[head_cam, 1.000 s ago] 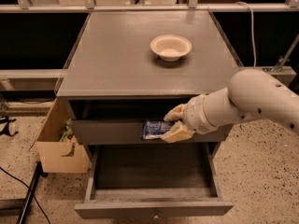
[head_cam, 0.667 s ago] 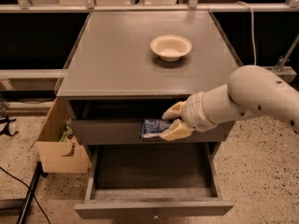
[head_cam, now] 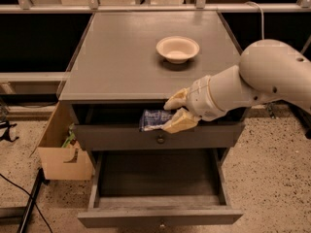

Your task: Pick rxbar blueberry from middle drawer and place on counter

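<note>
Counter [head_cam: 121, 57] front edge: claw [head_cam: 168, 116] just below, rxbar blueberry [head_cam: 151, 120] pinched btwn fingers [head_cam: 179, 124].

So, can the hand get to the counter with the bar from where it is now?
Probably yes. The hand grips the bar just below the counter's front edge, by the upper drawer. It would have to rise past that edge; the bowl sits farther back.

A white bowl [head_cam: 177, 49] stands behind the gripper [head_cam: 169, 115], which is at the front of the knobbed upper drawer [head_cam: 121, 137]; an open cardboard box [head_cam: 60, 161] sits on the speckled floor [head_cam: 272, 178] at left.
</note>
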You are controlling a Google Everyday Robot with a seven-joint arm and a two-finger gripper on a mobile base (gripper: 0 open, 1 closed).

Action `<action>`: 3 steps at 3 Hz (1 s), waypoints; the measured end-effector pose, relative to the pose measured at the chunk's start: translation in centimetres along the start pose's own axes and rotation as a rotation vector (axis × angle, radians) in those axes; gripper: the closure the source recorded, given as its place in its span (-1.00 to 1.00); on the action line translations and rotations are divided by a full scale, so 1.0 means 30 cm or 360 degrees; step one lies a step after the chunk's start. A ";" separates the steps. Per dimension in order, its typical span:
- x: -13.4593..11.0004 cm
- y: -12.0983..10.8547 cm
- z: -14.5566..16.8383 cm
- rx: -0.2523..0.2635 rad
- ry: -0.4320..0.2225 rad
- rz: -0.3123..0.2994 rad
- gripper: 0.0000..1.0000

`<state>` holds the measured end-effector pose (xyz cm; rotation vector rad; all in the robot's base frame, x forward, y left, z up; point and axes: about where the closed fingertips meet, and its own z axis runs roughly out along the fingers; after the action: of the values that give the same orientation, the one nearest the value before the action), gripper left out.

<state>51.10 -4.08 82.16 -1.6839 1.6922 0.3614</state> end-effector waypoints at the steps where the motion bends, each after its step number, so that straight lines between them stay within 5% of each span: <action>1: -0.069 -0.079 -0.061 0.0070 -0.0004 -0.0026 1.00; 3: -0.081 -0.345 -0.080 0.0227 -0.0034 0.0041 1.00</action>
<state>60.03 -4.95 88.34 -1.5506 1.6845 0.2634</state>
